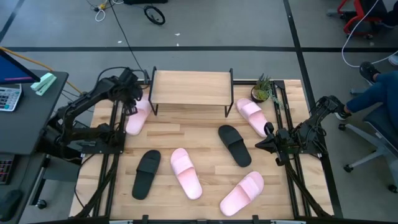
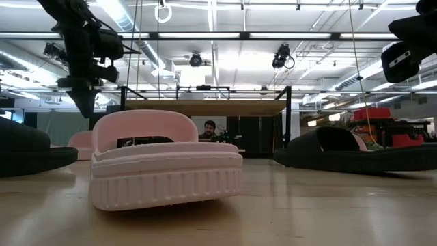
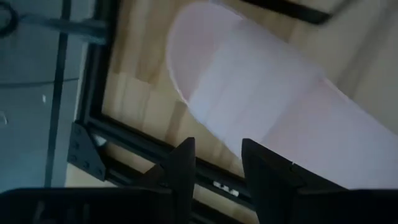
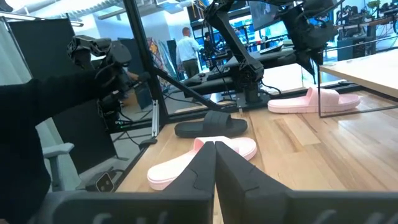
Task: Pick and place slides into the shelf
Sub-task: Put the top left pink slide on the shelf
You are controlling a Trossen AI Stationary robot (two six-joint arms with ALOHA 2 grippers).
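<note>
The shelf point(image 1: 189, 87) stands at the table's far middle with a bare plank top. To its left, a light pink slide point(image 1: 138, 115) lies sole down on the table. My left gripper point(image 3: 217, 171) hangs open just above that slide's outer edge point(image 3: 267, 99), pointing steeply down and clear of it. Another pink slide point(image 1: 252, 116) lies right of the shelf. Two black slides point(image 1: 234, 144) point(image 1: 147, 174) and two pink slides point(image 1: 185, 173) point(image 1: 242, 193) lie nearer the front. My right gripper point(image 1: 266, 144) waits shut at the right, level above the table, holding nothing.
A small potted plant point(image 1: 262, 89) stands by the shelf's right end. Black frame rails point(image 1: 115, 143) run along the table's left and right sides. A person sits beyond the right edge point(image 1: 379, 93). A desk with a calculator point(image 1: 9, 96) is on the left.
</note>
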